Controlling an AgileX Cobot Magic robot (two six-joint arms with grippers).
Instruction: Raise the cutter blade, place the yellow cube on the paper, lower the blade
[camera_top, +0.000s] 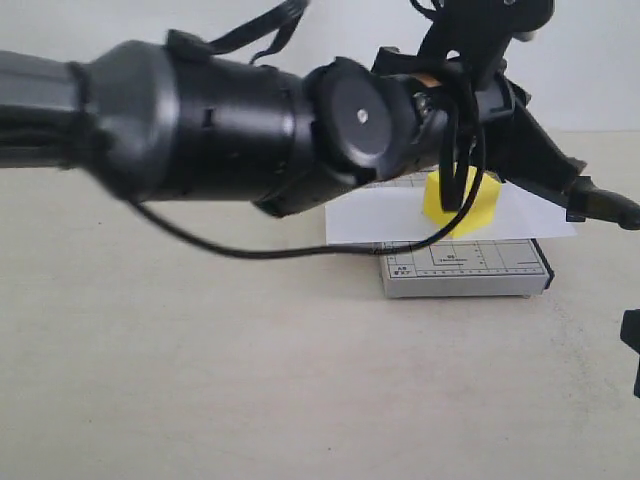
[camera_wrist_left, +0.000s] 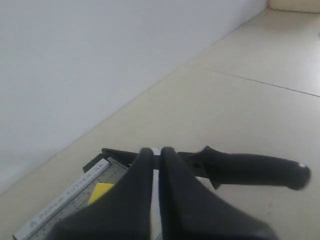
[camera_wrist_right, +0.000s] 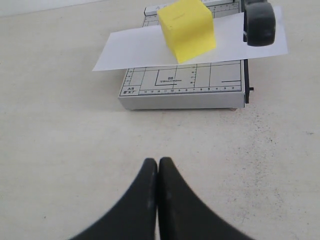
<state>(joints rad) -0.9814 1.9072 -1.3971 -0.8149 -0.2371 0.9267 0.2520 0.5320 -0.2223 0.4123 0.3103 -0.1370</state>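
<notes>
On top of the trimmer board (camera_wrist_right: 185, 87), a flat grey slab printed with ruled grid lines and scale marks, lies the paper (camera_wrist_right: 140, 47), a plain white strip. The paper overhangs the board on both sides. The yellow cube (camera_wrist_right: 187, 27), matte and plain-faced with crisp edges, sits on the paper near the middle of the board.

The cutter blade (camera_wrist_right: 260, 22) runs along one side edge of the board. Its thick, rounded black handle is smooth with a slight sheen. In the right wrist view the handle appears above the paper, short of the board's near edge. In the exterior view the lever slopes down toward its handle end, so the blade stands partly raised.

The left gripper (camera_wrist_left: 156, 152) has its black, tapered fingers drawn together, with only a thin slit between them. The tips are well above the blade's thin lever arm. They are not touching the lever. The left arm (camera_top: 200, 120), glossy black and cylindrical, crosses the foreground of the exterior view.

The right gripper (camera_wrist_right: 158, 162) is closed tip to tip on nothing. It is positioned over the bare, lightly speckled beige table (camera_wrist_right: 60, 125), apart from the board's front edge.
</notes>
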